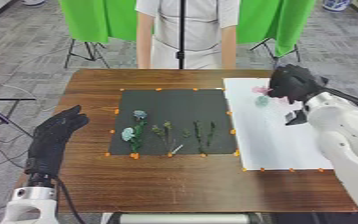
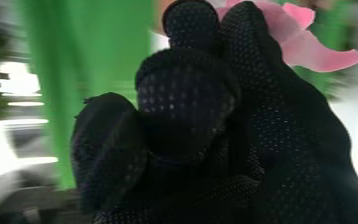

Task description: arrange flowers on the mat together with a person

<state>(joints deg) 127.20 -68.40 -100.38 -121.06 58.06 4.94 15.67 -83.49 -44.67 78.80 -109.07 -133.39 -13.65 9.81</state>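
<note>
Your R hand point(image 1: 291, 82), at the table's point(image 1: 158, 187) 2 o'clock, clasps a pink flower point(image 2: 322, 52), prob. for transfer from white sheet point(image 1: 278, 145) to dark mat point(image 1: 171, 98), w/ blue flowers point(image 1: 128, 133) at 9 o'clock. L hand point(image 1: 55, 131), relaxed, at table's 9 o'clock, leaves room.

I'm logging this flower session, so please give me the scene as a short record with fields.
surface: brown wooden table
dark mat: pale blue flower, darker blue flower and green sprigs lie on it
white sheet: right of the dark mat, pale green flower near its far end
left hand: open, left of the dark mat
right hand: over the far part of the white sheet, pink flower at its fingertips
</note>
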